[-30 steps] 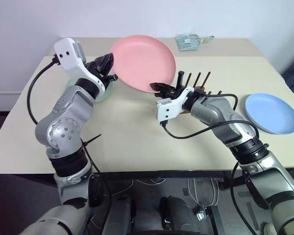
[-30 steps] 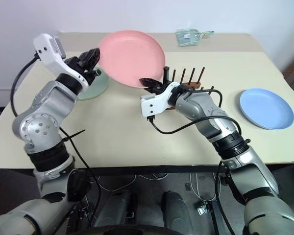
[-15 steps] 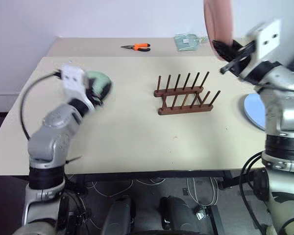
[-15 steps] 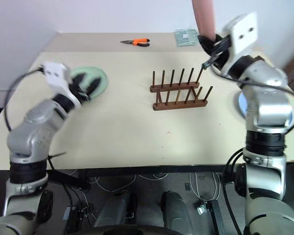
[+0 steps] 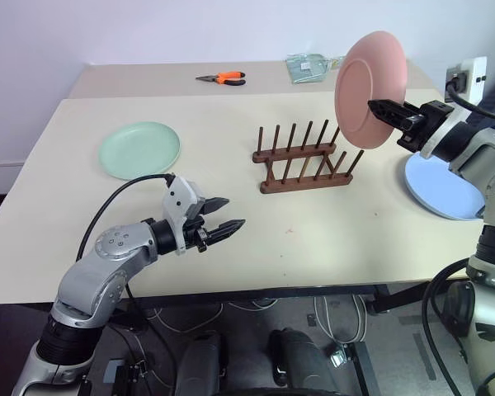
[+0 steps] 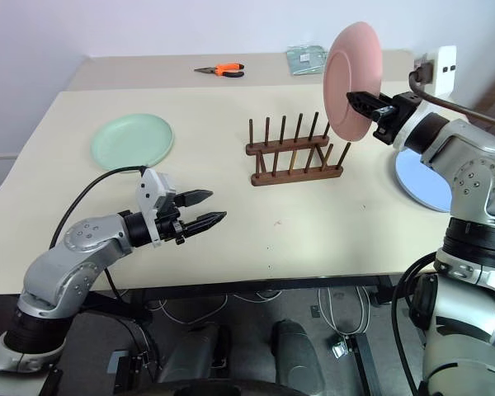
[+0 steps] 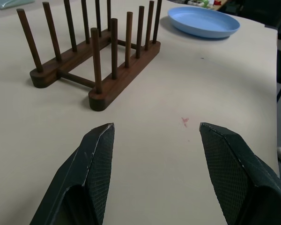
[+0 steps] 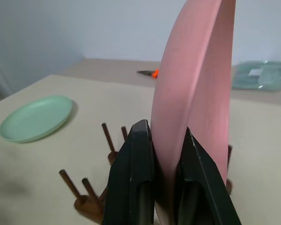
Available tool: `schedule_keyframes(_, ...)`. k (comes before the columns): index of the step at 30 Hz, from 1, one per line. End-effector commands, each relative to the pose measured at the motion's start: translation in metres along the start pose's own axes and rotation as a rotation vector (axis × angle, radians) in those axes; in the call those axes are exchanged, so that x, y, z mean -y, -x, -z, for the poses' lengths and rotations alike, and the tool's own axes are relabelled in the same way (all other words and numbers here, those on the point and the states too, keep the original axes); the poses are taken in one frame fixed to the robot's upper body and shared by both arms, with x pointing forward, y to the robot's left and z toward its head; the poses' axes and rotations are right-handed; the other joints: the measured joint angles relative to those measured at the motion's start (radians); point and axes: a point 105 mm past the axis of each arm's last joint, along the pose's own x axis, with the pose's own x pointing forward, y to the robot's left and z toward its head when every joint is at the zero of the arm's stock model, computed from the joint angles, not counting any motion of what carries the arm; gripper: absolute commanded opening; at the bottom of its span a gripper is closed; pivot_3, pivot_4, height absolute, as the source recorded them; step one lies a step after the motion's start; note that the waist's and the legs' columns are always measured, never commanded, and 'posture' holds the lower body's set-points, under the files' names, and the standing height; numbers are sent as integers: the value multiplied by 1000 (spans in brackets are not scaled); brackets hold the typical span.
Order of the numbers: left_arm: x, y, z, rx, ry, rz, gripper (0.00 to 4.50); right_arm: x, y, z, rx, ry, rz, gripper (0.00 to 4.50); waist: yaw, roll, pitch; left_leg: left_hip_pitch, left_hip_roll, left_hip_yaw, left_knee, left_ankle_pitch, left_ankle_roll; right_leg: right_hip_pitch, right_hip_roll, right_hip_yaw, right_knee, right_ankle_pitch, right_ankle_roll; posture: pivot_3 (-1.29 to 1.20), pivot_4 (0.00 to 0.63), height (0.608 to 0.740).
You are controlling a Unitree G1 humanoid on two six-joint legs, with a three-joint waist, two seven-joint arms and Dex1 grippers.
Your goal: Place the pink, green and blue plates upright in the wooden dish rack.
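The right gripper [image 5: 384, 108] pinches the pink plate [image 5: 370, 78] upright above the wooden dish rack [image 5: 304, 157], edge down to slot between pegs; the left gripper [image 5: 226, 216] idles, jaws spread, over the worktop [image 5: 330, 239].

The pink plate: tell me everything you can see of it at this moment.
The pink plate is a plain, round, shallow, matte salmon plate with a low raised rim. It is held upright on edge in the air, above and beside the right end of the wooden dish rack, not yet between any pegs. The right gripper is shut on its right-hand rim, one black finger on each face. Nothing else touches it.
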Motion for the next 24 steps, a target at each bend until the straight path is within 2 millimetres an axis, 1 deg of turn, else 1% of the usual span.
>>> schedule_keyframes(1,4,1,-7,21,-32,4,2943,-3,4,-17,56,9,-29,0,0,0,0,0,0,0,0,0,0,0,0,0,0,0,0,0,150,740)
schedule_keyframes(4,4,1,-6,19,-32,0,2943,-3,0,-12,36,0,-38,0,0,0,0,0,0,0,0,0,0,0,1,0,0,0,0,0,150,740)
schedule_keyframes(9,6,0,-7,20,-33,1,2943,8,-8,-3,4,-61,5,0,0,0,0,0,0,0,0,0,0,0,1,0,0,0,0,0,150,740)
schedule_keyframes(12,6,0,-7,19,-36,0,2943,10,-11,1,-6,-105,-9,0,1,0,0,0,0,0,0,0,0,0,2,0,0,0,0,0,150,740)
schedule_keyframes(14,5,0,-6,14,-40,-4,2999,12,-14,3,-9,-113,-13,868,1,0,0,0,0,0,0,0,0,0,2,0,0,0,0,0,150,740)
schedule_keyframes(15,5,0,-6,12,-43,-6,2999,12,-14,4,-10,-112,-12,1138,1,0,0,0,0,0,0,0,0,1,2,0,0,0,0,0,150,740)
schedule_keyframes(17,3,0,-7,30,-19,-20,2999,13,-17,0,2,-57,4,2009,1,0,0,0,0,0,0,0,0,1,2,0,0,0,0,0,150,740)
schedule_keyframes(18,2,0,-9,42,-2,-26,3240,13,-17,-3,11,-15,15,2611,1,0,0,0,0,0,1,0,0,1,2,0,0,0,0,0,150,740)
schedule_keyframes(20,-3,0,-12,74,51,-51,3809,20,-18,-10,39,128,85,3544,1,0,0,0,0,1,1,0,0,1,2,0,0,0,1,0,150,740)
schedule_keyframes(21,-7,0,-16,100,57,-84,4285,24,-17,-16,67,174,123,3609,1,0,0,0,0,1,1,0,0,1,2,0,0,0,1,0,150,740)
schedule_keyframes(22,-17,0,-20,124,66,-145,4439,29,-16,-23,99,208,160,3609,3,0,0,0,0,1,1,0,0,1,2,0,0,0,1,0,150,740)
schedule_keyframes(23,-26,0,-22,140,75,-208,4439,32,-14,-30,128,237,188,3609,4,0,0,0,0,1,1,0,0,1,2,0,1,0,1,0,150,740)
schedule_keyframes(24,-40,1,-24,158,106,-292,4439,32,-12,-38,164,277,208,3609,5,0,0,0,0,1,2,0,1,1,3,0,1,0,1,0,150,740)
